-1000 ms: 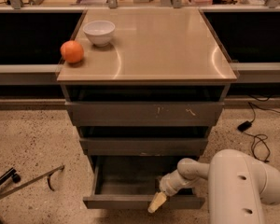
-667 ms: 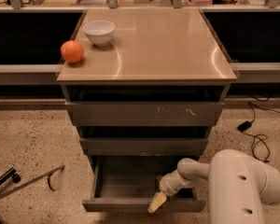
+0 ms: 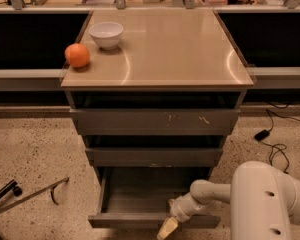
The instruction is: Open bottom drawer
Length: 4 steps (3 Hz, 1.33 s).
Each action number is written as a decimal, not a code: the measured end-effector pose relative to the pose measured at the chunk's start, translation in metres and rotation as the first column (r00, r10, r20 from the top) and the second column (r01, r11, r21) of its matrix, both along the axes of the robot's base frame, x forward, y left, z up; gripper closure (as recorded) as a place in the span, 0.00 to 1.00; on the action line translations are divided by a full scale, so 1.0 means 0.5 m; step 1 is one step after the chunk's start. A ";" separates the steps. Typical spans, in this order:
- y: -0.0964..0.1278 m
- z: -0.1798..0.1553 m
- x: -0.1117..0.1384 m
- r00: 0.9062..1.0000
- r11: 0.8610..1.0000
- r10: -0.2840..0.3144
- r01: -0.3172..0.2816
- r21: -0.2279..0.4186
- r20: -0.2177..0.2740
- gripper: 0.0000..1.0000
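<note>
Bottom drawer (image 3: 135, 201) is the lowest of the three grey ones under the bench (image 3: 175, 54). It's standing open, sticking out toward the near side well past the other two fronts. You can see right down into its flat pale grey inside, and nothing I can make out is lying in it.

The gripper (image 3: 167, 228) is down at the near edge of that drawer, right of centre, with a pale yellowish tip hanging over the front lip. Honestly can't tell how the jaws stand, but they haven't got hold of anything; it just looks like it's touching the drawer front. The fat white arm (image 3: 262, 204) comes in from the near right corner.

The middle drawer (image 3: 154, 157) looks closed, or close to it. The top drawer (image 3: 155, 121) is the widest and has a few pale scratches right of centre.

On the bench, an orange (image 3: 77, 55) sits near the left edge and a white bowl (image 3: 106, 35) sits just beyond it, at the far left. They're close but not touching. Black cables (image 3: 277, 149) trail over the speckled floor on the right.
</note>
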<state>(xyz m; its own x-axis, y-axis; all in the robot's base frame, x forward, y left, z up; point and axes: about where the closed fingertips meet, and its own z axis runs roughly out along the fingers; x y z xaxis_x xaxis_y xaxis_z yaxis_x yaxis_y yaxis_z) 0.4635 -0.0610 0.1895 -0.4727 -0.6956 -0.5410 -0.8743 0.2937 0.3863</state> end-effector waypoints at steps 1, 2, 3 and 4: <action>0.010 0.013 -0.080 0.999 1.000 -0.009 0.009 -0.002 -0.043 0.00; 0.022 0.020 -0.174 0.993 1.000 0.002 -0.002 0.002 -0.120 0.00; 0.026 0.019 -0.196 0.991 1.000 -0.005 0.005 -0.001 -0.132 0.00; 0.030 0.031 -0.248 0.986 1.000 -0.012 0.011 -0.007 -0.166 0.00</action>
<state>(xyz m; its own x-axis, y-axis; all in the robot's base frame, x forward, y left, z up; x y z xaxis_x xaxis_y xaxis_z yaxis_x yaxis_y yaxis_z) 0.3397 -0.0460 0.2048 -0.5637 -0.6927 -0.4500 -0.7947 0.3062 0.5241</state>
